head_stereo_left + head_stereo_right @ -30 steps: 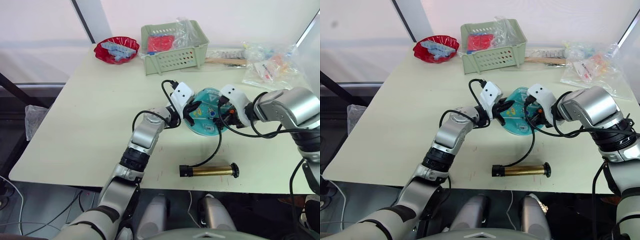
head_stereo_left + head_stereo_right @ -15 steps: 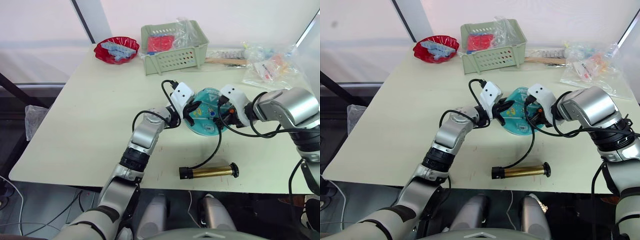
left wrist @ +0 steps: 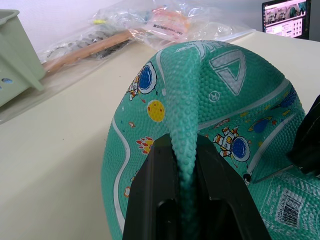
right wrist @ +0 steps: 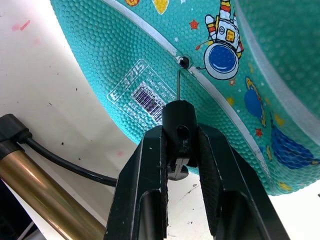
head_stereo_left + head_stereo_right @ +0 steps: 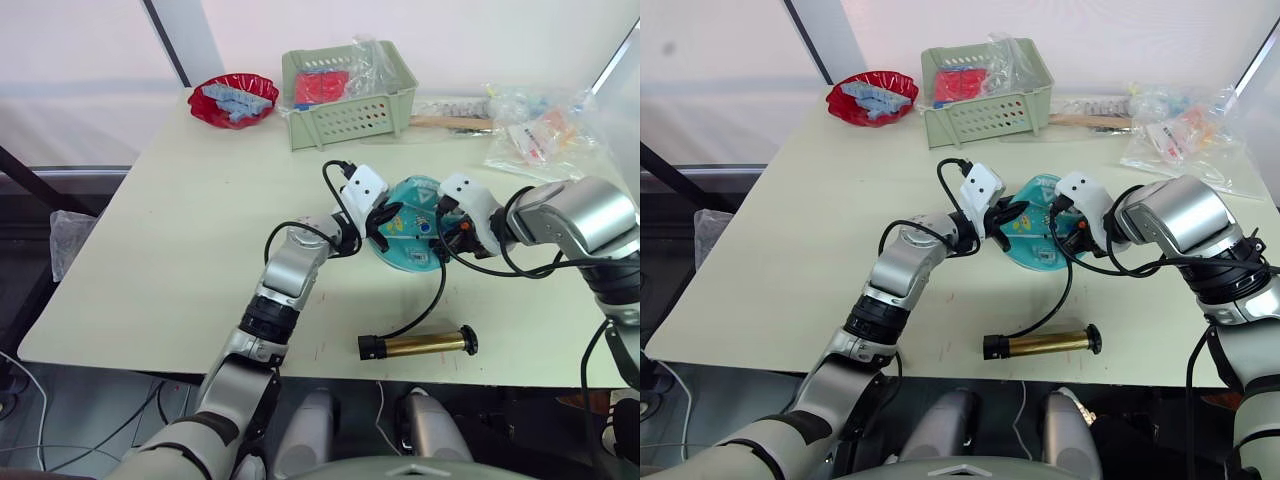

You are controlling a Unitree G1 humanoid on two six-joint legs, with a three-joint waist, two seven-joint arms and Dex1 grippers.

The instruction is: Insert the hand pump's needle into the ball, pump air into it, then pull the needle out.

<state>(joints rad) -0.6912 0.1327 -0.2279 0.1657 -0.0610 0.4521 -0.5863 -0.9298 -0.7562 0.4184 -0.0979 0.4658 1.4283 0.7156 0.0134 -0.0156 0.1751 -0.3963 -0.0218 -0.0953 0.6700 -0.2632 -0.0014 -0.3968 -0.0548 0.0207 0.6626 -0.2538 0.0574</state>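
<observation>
Ball: the teal ball (image 5: 413, 236) sits soft and squashed on the table (image 5: 180, 240), about in the middle, between the two pincers.
Left pincer: the left pincer (image 3: 181, 165) is pinched tight on a fold of the ball's bumpy skin (the fold stands up between the two black fingers (image 3: 150, 200)).
Right pincer: the right pincer (image 4: 179, 150) is closed on the black fitting of the needle (image 4: 178, 86), on the other side of the ball from the left pincer.
Needle: the thin pin points at the small black valve hole (image 4: 184, 62) on the ball, and its tip is right at the hole. I cannot tell how deep it goes.
Hand pump: the gold hand pump (image 5: 418, 343) lies flat on the table, on the near side of the ball, close to the table's front edge.
Hose: the black hose (image 5: 432, 290) curves up from the pump to the right pincer.
Basket: a green basket (image 5: 350, 90) stands behind the ball, well apart from it.
</observation>
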